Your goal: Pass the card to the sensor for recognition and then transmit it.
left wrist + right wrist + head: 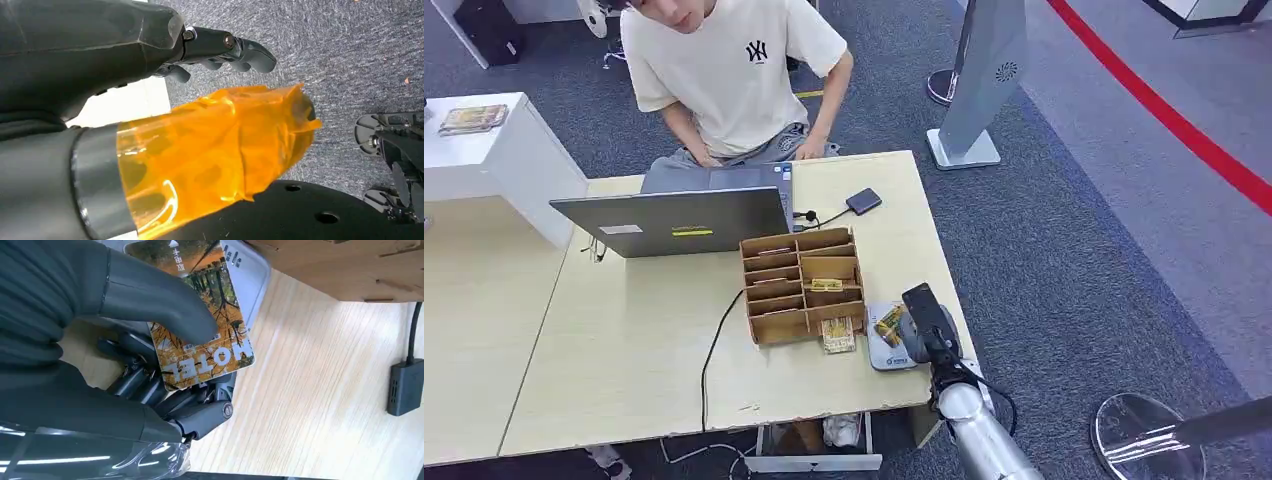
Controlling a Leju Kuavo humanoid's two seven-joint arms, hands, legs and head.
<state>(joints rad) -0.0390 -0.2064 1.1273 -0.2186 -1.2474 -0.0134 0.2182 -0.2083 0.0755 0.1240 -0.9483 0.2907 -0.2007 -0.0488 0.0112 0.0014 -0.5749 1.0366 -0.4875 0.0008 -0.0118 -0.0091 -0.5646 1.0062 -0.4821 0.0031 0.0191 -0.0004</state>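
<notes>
At the near right corner of the light wooden table (pixel 624 370), the right hand (pixel 924 325) is held over the grey card reader (pixel 884 345). The right wrist view shows its grip: the thick thumb (pixel 165 300) presses down on a hotel card (pixel 200 325) with an autumn-tree print, and the dark fingers (pixel 200 410) are curled beneath it, so the card is pinched between them. In that view the card lies partly over the reader's grey face (pixel 250 275); whether it touches the reader cannot be told.

Just beside the reader, toward the table's middle, stands a wooden card organiser (pixel 802 283) with several slots; one card lies in a right-hand slot (pixel 826 285) and another sits at its near right foot (pixel 837 335). A black cable (pixel 714 350) runs from the organiser's left side to the near edge.

Behind the organiser an open grey laptop (pixel 674 222) stands with its lid back toward the robot. A small dark box (pixel 863 201) with a lead lies near the far right corner. A person in a cream T-shirt (pixel 734 70) sits at the far edge.

The left hand (pixel 220 50) hangs over grey carpet, its dark fingers extended with nothing in them, its thumb (pixel 215 150) wrapped in amber film.
</notes>
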